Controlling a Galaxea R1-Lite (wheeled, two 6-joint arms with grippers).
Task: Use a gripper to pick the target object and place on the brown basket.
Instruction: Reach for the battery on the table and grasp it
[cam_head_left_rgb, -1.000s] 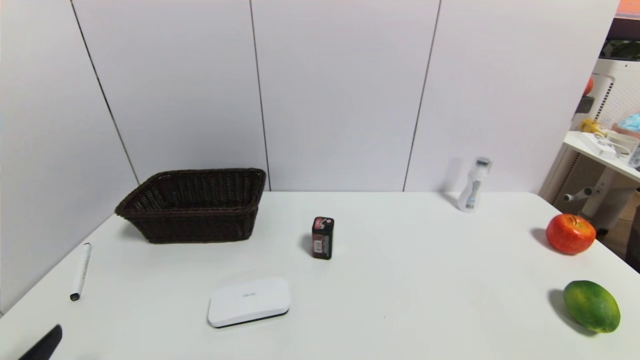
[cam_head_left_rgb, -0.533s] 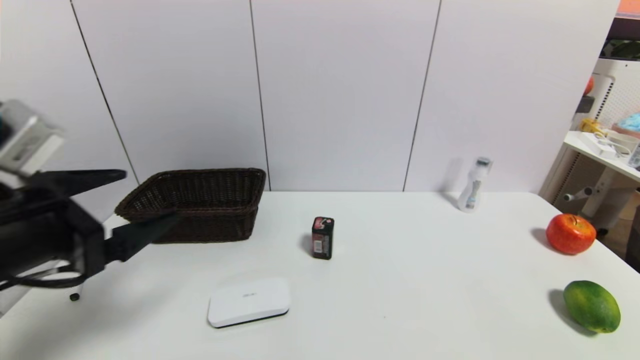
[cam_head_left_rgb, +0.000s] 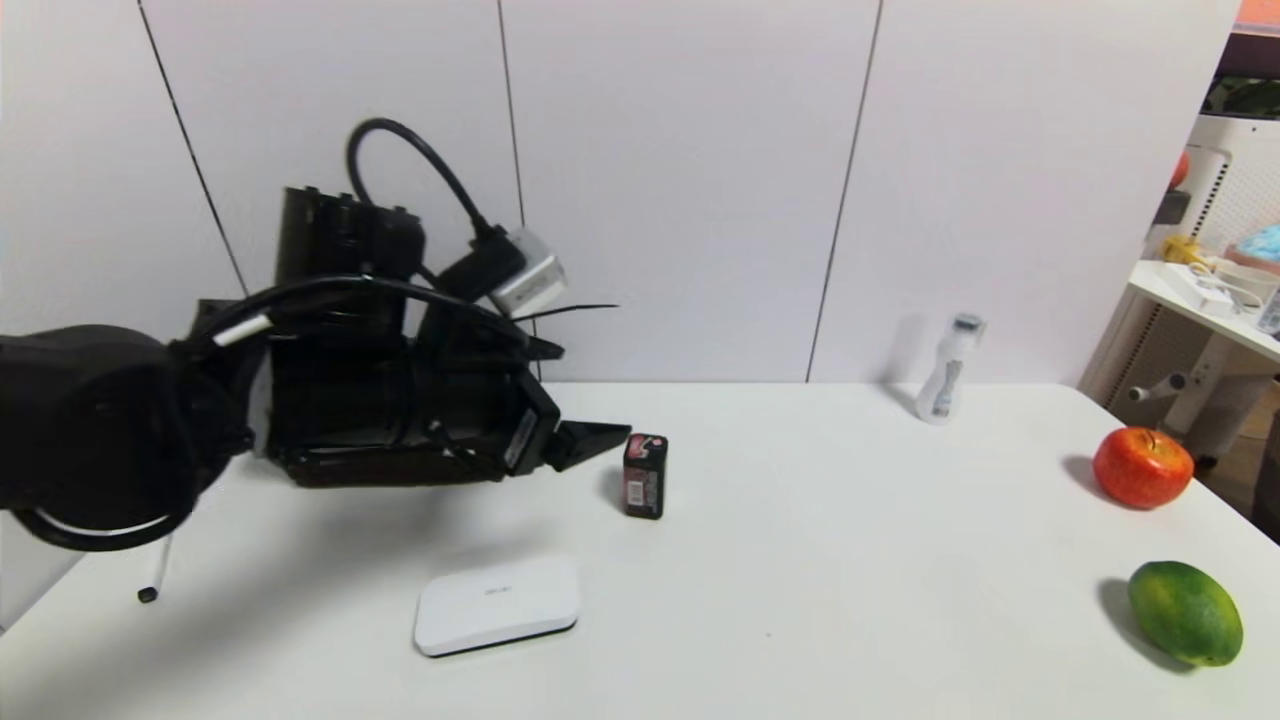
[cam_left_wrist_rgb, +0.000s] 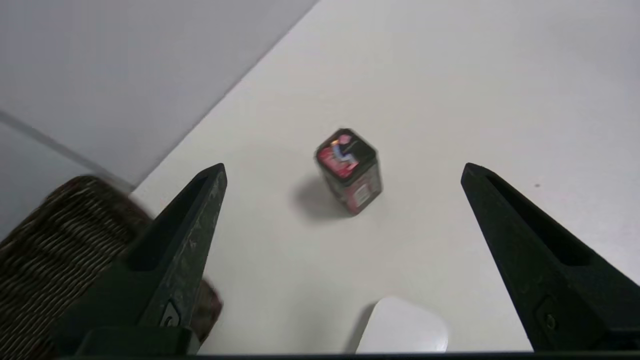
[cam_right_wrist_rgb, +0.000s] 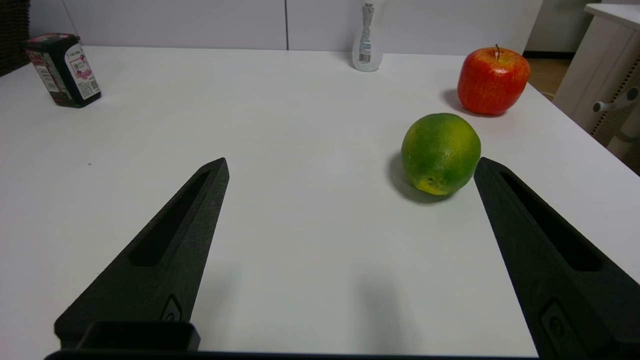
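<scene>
While unheld: the target object (cam_left_wrist_rgb: 348, 170) stands upright on the white table (cam_head_left_rgb: 850, 520), between and beyond the tips of the left gripper (cam_left_wrist_rgb: 344, 172), whose fingers are spread wide.
Handling: probably light and stiff; the smooth printed sides may slip.
Hold: judged best across two opposite flat sides, mid-height.
Brown basket (cam_left_wrist_rgb: 45, 260): beside the left gripper, contents hidden.
Right gripper (cam_right_wrist_rgb: 350, 172): spread wide, empty, near the green fruit (cam_right_wrist_rgb: 441, 153).

Dark red-labelled box (cam_head_left_rgb: 645, 475) upright, untouched
</scene>
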